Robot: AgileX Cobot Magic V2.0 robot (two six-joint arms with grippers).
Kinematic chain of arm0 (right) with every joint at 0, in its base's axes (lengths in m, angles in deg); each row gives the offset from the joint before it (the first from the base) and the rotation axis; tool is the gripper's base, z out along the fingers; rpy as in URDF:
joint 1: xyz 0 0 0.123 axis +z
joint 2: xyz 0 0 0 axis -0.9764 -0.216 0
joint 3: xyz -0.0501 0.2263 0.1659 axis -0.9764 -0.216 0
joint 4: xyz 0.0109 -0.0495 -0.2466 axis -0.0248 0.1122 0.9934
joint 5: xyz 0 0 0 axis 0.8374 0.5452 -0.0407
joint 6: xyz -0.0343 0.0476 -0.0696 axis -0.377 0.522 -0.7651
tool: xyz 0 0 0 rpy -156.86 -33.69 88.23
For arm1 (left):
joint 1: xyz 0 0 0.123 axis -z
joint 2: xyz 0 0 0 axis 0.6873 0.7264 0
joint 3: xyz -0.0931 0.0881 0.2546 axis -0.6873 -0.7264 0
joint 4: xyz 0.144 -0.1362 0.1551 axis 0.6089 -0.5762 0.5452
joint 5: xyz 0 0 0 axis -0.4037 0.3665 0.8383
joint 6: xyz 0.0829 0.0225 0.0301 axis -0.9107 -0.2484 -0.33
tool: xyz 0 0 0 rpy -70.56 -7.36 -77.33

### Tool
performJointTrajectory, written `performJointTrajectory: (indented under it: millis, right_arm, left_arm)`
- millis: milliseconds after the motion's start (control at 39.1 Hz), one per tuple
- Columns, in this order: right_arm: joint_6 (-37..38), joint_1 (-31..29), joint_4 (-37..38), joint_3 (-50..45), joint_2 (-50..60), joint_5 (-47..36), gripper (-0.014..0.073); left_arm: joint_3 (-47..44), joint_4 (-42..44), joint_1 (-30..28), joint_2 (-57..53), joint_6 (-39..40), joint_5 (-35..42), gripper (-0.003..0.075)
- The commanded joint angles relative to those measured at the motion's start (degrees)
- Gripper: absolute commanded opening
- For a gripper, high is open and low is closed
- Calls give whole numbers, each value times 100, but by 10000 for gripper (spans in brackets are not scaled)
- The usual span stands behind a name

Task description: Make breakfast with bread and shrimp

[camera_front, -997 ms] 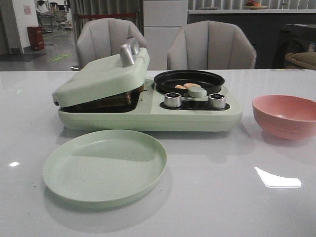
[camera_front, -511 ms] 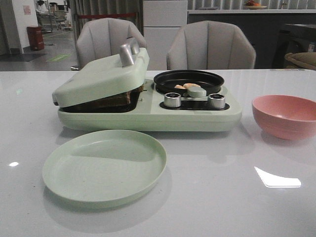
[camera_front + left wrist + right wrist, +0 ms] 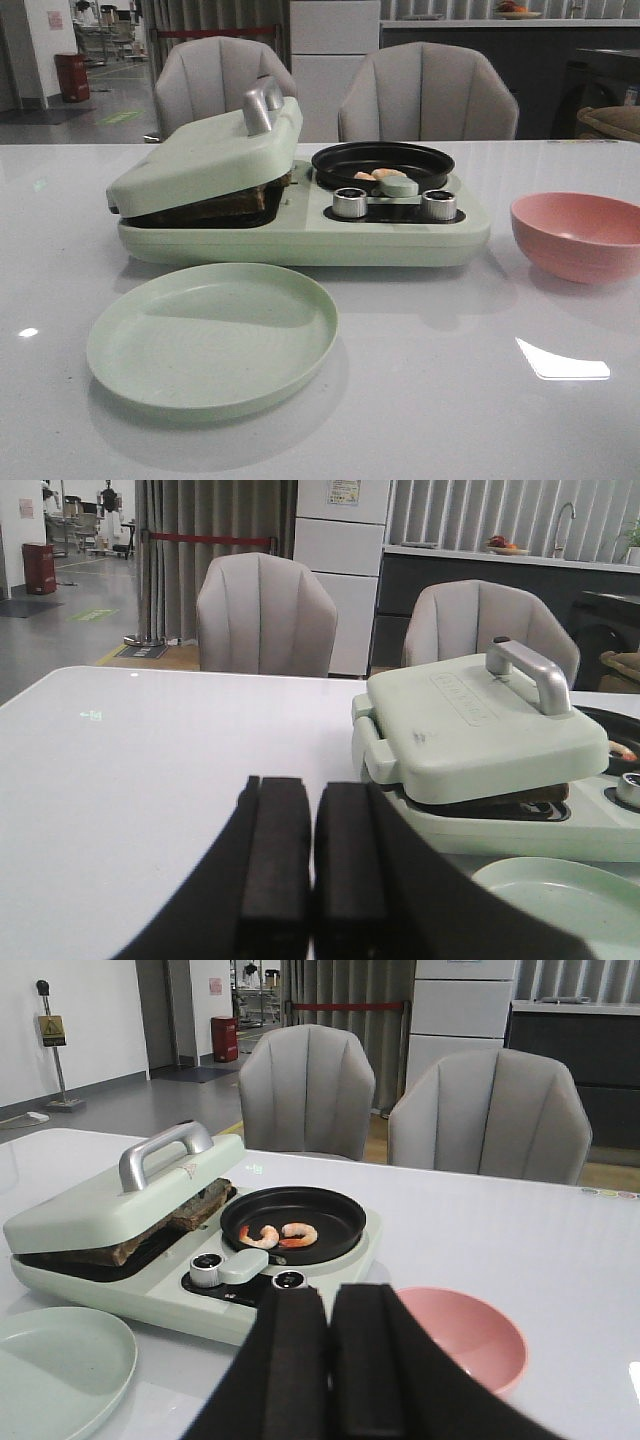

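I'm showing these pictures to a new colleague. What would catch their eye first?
The pale green breakfast maker mid-table: its lid rests tilted on the bread, and two shrimp lie in its black pan. An empty green plate sits in front, a pink bowl to the right.

Dim, grainy front view with overhead glare on the glossy table [image 3: 560, 370]; wrist views brighter.

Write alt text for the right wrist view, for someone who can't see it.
A pale green breakfast maker sits on a white table, its lid resting on brown-crusted bread, with two pink-orange shrimp in its round black pan. The right gripper is shut in the foreground, beside a pink bowl and a green plate.
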Motion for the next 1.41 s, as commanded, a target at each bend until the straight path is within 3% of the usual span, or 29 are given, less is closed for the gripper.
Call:
performJointTrajectory:
  millis: [0, 869, 997, 1227, 1381]
  right_arm:
    - [-65, 6, -28, 165, -52, -430, 139]
    - [-65, 6, 3, 133, -52, -452, 139]
    - [-6, -160, 483, 46, -3, -441, 139]
    - [831, -952, 1321, -127, 466, -434, 139]
    - [1367, -1107, 1691, -608, 836, -502, 139]
  left_arm:
    - [-125, -62, 37, -97, 55, 431, 114]
    - [-125, -62, 37, -97, 55, 431, 114]
    - [-125, -62, 37, -97, 55, 431, 114]
    - [-125, -62, 26, -97, 55, 431, 114]
    - [-125, -62, 26, -97, 55, 431, 114]
